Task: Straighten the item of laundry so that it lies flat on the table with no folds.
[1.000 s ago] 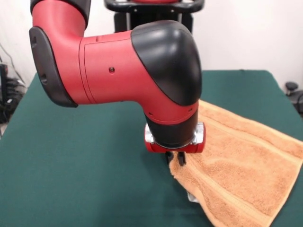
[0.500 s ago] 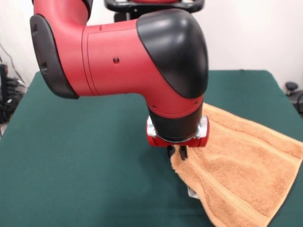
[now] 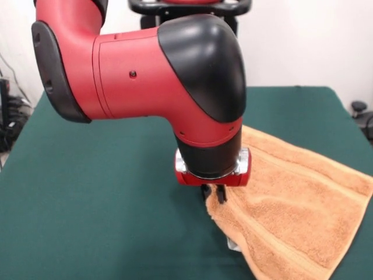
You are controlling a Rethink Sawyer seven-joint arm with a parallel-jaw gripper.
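The orange-tan towel (image 3: 291, 204) lies on the right half of the dark green table (image 3: 99, 204), spread out toward the right edge and the front. Stripe bands run along its length. Its left corner is lifted off the cloth and pinched in my gripper (image 3: 213, 196), which hangs below the red and black arm (image 3: 175, 81). The gripper is shut on that corner. A small white tag (image 3: 234, 245) shows under the towel's left edge, near the front.
The robot's black pedestal (image 3: 186, 14) stands at the table's far side. Dark cables and gear sit off the table at the left (image 3: 9, 111) and at the right edge (image 3: 361, 114).
The arm rose and shifted slightly, with the towel corner held throughout. The lifted corner moved with it.
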